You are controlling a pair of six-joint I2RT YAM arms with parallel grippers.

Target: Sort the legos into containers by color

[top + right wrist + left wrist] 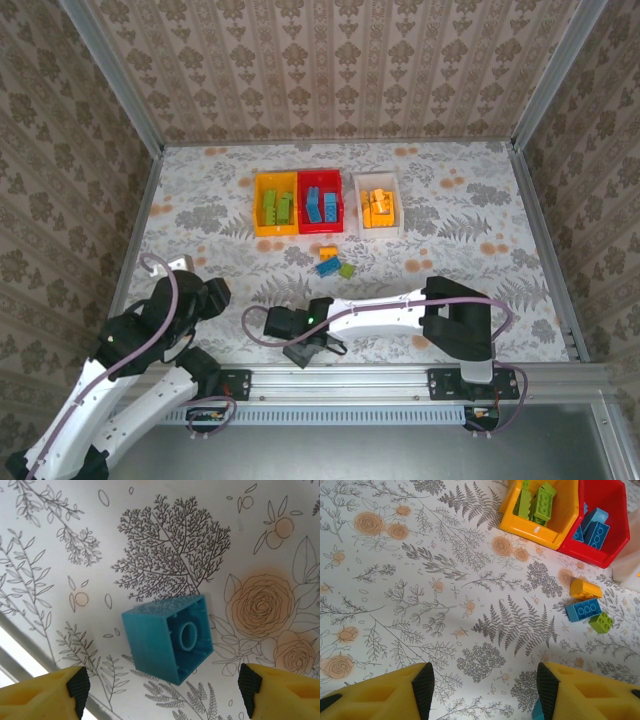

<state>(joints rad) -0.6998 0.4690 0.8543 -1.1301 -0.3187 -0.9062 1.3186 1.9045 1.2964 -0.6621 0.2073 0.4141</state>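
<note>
Plainly, the blue brick [167, 637] lies tipped on the worktop [165, 545] at centre frame, just above the spread right claw [162, 690]; probably light, rigid and slick, best pinched across its flat side walls.

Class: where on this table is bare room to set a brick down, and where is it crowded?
Free: the table left of the yellow bin, and right of the white bin. Crowded: before the red bin, three loose bricks.
</note>
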